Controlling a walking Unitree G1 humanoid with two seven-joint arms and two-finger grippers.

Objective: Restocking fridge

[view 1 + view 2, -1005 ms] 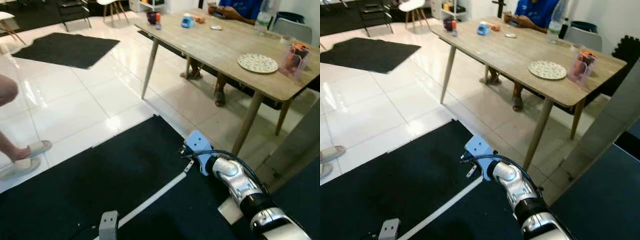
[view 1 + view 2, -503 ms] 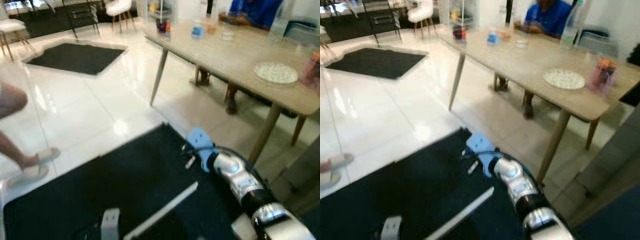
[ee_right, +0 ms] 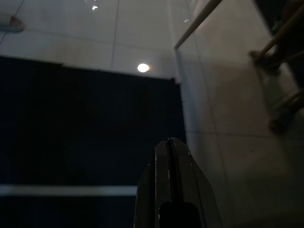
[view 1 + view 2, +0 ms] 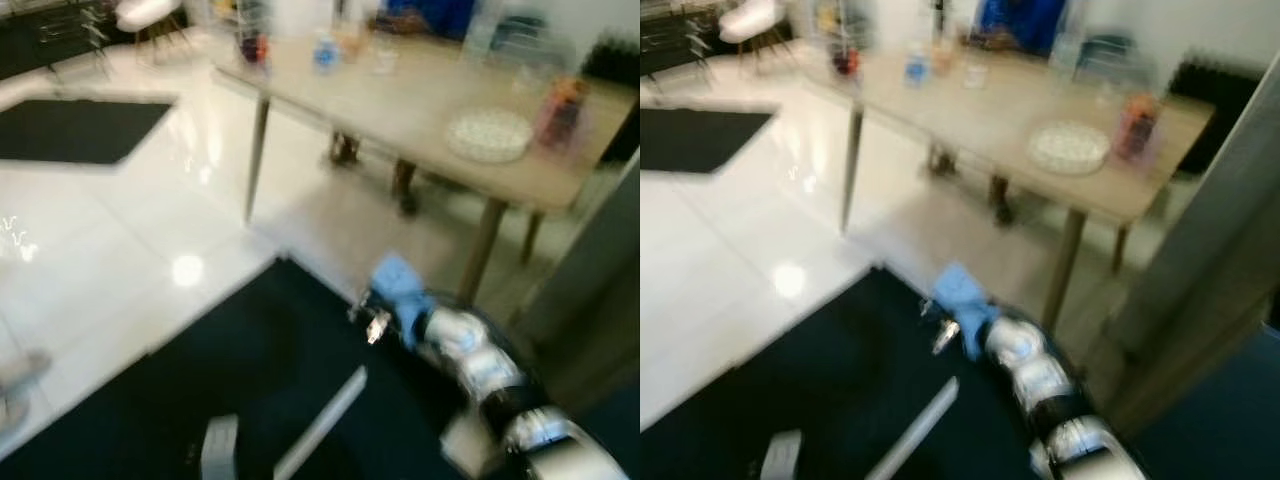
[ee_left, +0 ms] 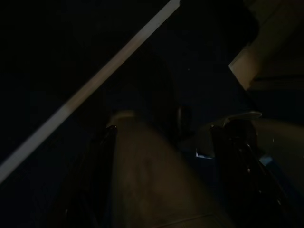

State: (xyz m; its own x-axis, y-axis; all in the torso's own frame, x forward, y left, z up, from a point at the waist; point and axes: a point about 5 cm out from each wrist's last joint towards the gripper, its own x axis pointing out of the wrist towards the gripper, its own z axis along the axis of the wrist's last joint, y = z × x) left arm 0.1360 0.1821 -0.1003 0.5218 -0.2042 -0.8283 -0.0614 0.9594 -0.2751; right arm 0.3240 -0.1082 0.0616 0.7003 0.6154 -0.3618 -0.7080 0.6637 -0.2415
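My right arm [image 4: 470, 350] reaches forward and low over a black mat [image 4: 250, 370], its blue wrist piece [image 4: 395, 285] near the mat's far corner. In the right wrist view my right gripper [image 3: 169, 148] is shut with nothing in it, pointing over the mat's edge and the white tiles. The left arm hangs idle; its wrist view is very dark, showing a dim brownish shape [image 5: 142, 171] and the mat's white stripe [image 5: 99, 83]. The eye views are blurred by motion.
A long wooden table [image 4: 420, 120] stands ahead, bearing a patterned plate [image 4: 488, 133], a pink cup [image 4: 560, 110] and small items. A person in blue [image 4: 1018, 20] sits behind it. A tall grey panel [image 4: 590, 270] rises at the right. Glossy white tiles [image 4: 110, 230] spread left.
The whole view has swung and blurred, so the camera has moved. The person's sandalled feet at the left have slid almost out of frame. My right arm keeps its pose.
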